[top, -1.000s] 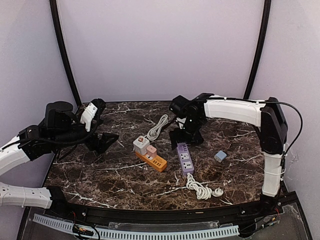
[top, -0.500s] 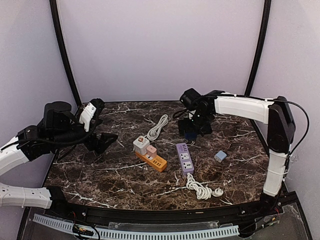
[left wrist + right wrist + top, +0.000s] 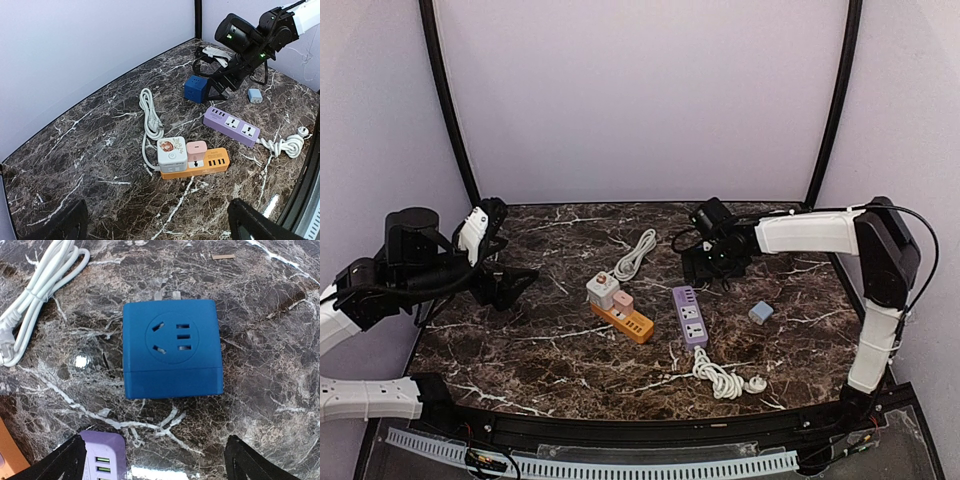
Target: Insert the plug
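A blue plug cube [image 3: 172, 347] is seen lying on the table [image 3: 280, 315] beneath the right gripper [image 3: 155, 456], whose jaws are spread empty, and those of the left gripper [image 3: 161, 224] are likewise parted.

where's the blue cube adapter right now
In the right wrist view the blue cube adapter lies on the table, right rear, below the open right gripper, just behind the purple power strip, white cable to its left.
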Motion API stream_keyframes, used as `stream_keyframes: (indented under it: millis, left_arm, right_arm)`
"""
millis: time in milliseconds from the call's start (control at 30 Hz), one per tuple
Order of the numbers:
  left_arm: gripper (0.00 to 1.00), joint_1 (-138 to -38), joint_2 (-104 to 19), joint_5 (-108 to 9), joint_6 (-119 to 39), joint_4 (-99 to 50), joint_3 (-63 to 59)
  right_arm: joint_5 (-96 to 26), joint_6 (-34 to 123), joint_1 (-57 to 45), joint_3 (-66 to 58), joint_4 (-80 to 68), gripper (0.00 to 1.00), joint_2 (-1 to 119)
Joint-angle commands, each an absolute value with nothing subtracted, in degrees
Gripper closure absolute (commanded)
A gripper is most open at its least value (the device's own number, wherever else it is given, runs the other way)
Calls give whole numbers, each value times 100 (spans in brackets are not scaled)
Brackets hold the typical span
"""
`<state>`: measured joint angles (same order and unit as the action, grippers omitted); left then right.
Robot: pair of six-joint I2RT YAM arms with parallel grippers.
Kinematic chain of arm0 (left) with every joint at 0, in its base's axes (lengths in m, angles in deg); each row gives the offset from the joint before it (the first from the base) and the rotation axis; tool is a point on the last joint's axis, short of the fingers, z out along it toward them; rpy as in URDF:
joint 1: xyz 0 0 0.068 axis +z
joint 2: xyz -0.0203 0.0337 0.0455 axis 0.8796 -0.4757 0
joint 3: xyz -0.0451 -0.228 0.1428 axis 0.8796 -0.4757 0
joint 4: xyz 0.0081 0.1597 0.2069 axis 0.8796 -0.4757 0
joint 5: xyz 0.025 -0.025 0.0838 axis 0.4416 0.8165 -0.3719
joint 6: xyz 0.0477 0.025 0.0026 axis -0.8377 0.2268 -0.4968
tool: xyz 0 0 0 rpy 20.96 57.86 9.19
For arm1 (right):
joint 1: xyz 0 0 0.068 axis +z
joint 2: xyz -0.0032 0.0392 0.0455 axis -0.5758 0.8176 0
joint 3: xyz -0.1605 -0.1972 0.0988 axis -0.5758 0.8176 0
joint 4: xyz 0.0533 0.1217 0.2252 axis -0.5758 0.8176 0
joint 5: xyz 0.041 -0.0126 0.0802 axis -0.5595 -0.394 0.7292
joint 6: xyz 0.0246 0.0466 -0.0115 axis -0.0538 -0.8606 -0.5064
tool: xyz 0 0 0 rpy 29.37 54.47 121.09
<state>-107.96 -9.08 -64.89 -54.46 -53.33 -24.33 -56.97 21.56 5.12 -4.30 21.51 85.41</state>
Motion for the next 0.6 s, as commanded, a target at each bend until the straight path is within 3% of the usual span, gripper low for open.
stream_keyframes:
  millis: [0,567]
  left_arm:
    - [1,-10765,-728,-6713,-5352,-5644,-2358]
    - [1,-10765,-712,-6763,-5437,-5637,-2421]
  right_arm:
    - [-5756,2218,400,-153,1239,6,8410]
    - [-5388,2212,180,-229,726,18,8955]
